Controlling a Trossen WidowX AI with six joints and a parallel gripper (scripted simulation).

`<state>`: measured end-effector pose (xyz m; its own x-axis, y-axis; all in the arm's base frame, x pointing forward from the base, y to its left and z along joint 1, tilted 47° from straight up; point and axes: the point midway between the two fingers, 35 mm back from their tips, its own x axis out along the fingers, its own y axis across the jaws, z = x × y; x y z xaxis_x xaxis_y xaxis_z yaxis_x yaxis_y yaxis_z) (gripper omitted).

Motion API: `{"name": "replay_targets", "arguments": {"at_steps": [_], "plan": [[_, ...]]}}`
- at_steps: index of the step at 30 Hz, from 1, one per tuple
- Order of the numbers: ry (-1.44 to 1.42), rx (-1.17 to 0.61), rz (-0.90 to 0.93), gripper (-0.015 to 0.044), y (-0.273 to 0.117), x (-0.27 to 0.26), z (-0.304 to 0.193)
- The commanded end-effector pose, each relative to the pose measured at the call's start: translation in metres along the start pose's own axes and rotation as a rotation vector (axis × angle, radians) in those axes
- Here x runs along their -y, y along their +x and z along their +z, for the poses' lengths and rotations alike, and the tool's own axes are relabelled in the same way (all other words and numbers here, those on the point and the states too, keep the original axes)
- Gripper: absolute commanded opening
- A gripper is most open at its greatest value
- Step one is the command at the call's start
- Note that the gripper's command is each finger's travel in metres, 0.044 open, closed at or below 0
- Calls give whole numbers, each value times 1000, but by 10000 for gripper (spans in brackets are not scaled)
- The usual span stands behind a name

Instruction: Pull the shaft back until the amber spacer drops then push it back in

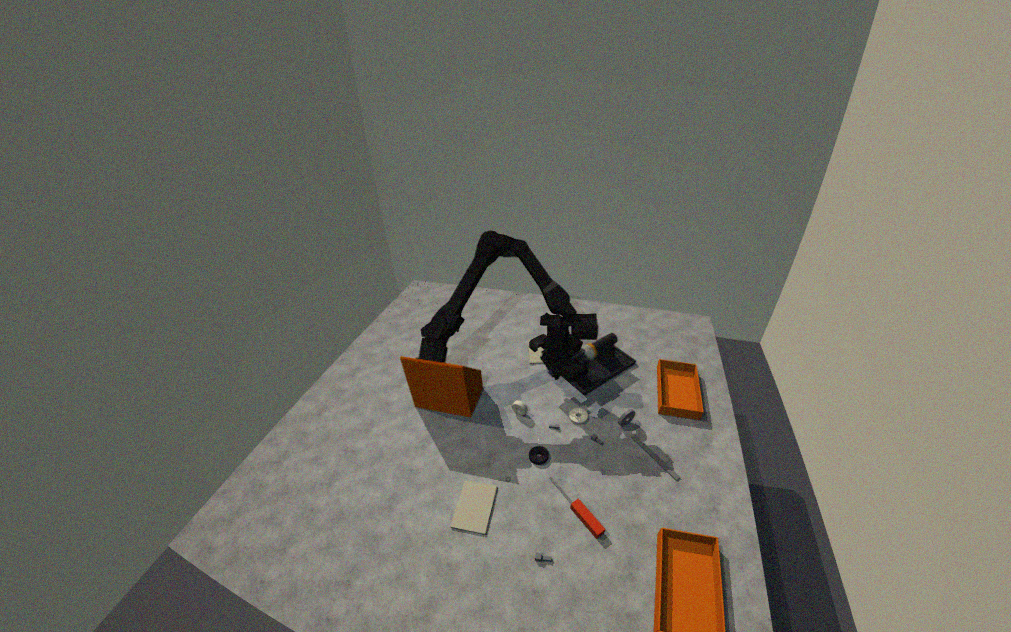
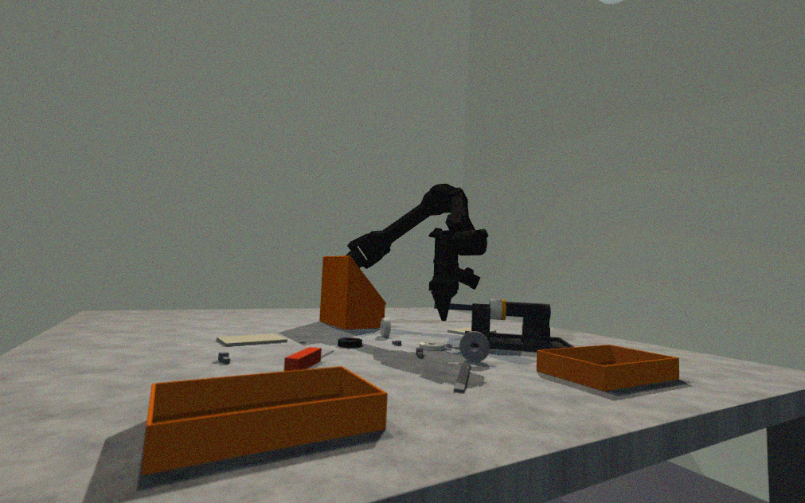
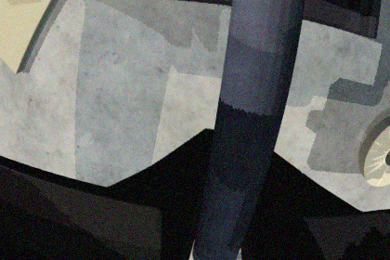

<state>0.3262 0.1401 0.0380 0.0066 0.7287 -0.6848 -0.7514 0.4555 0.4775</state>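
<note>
Shaft [image 3: 255,79]: smooth, matt blue-grey, metal-like. Table [image 2: 48,380]: mottled grey, stone-like, matt. Trays [image 2: 255,412] beside it: matt orange, plastic-like.

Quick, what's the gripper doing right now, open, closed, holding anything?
Gripper: closed on the shaft, gripping its free end outside the housing.

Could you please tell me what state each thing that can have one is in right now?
Gripper: shut on the shaft's free end.
Shaft: level, held across the supports.
Amber spacer: on the shaft, beside the housing block.
White spacer: on the shaft.
Two orange trays: open, nothing visible inside.
Screwdriver: lying flat.
</note>
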Motion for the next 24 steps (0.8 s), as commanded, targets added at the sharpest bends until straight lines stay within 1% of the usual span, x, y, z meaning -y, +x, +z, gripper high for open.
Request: {"name": "replay_targets", "arguments": {"at_steps": [1, 24], "plan": [[-5, -1, 0, 0, 0, 0, -1], [-5, -1, 0, 0, 0, 0, -3]]}}
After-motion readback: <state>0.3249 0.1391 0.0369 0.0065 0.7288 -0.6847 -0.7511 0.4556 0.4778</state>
